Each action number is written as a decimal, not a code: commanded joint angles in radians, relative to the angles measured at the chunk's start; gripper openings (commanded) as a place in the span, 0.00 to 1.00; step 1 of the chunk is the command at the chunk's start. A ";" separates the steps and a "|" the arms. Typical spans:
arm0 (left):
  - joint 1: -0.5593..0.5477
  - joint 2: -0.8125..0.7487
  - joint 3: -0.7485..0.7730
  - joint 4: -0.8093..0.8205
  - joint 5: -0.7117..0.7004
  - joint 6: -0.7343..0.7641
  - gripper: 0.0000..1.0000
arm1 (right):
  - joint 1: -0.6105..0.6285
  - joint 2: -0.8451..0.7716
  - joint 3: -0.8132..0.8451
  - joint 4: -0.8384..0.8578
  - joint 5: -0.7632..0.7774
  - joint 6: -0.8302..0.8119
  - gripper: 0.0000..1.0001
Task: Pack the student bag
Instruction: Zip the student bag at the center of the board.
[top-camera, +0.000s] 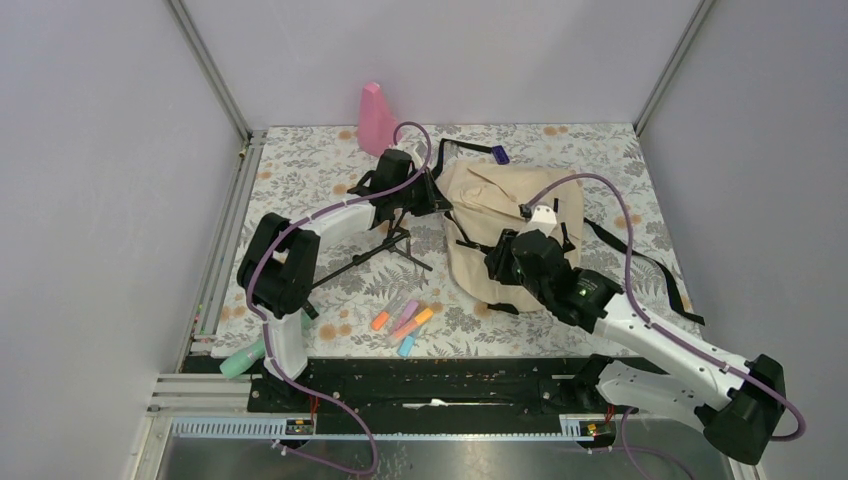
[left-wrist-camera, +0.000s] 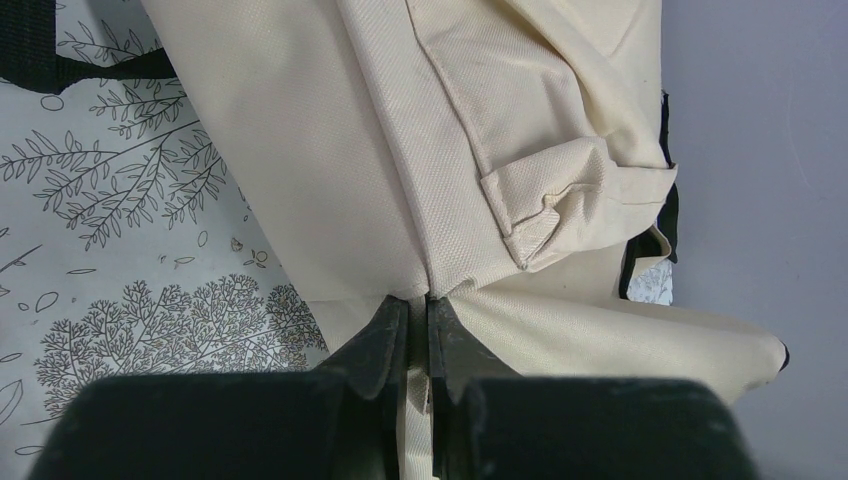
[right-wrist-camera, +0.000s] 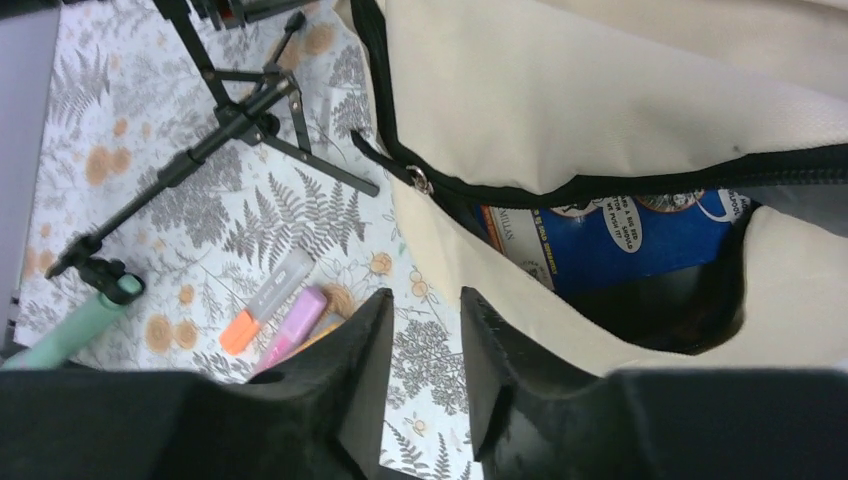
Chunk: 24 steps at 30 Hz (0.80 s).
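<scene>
The beige student bag (top-camera: 495, 205) lies in the middle of the floral tablecloth, its black-zippered mouth gaping. Inside the opening shows a blue book (right-wrist-camera: 640, 245). My left gripper (top-camera: 441, 201) is at the bag's left edge. In the left wrist view the left gripper (left-wrist-camera: 427, 300) is shut on a fold of the bag's cream fabric (left-wrist-camera: 400, 150). My right gripper (top-camera: 503, 262) hovers at the bag's near edge. In the right wrist view the right gripper (right-wrist-camera: 425, 295) stands open over the cloth, beside the bag's lower lip (right-wrist-camera: 540, 310), with nothing between its fingers.
A black folding tripod (top-camera: 375, 250) lies left of the bag. Several highlighters (top-camera: 405, 322) are scattered near the front edge. A mint-green item (top-camera: 245, 358) sits by the left arm's base. At the back stands a pink bottle (top-camera: 375, 118). Black straps (top-camera: 650, 265) trail right of the bag.
</scene>
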 joint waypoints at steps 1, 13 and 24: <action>0.027 -0.089 0.049 0.090 0.005 0.003 0.00 | 0.007 0.038 0.014 0.027 -0.085 -0.110 0.46; 0.028 -0.067 0.086 0.032 0.070 0.025 0.00 | 0.007 0.336 0.307 -0.034 -0.107 -0.772 0.70; 0.027 -0.046 0.126 0.000 0.096 0.031 0.00 | 0.007 0.530 0.374 -0.013 -0.122 -0.970 0.70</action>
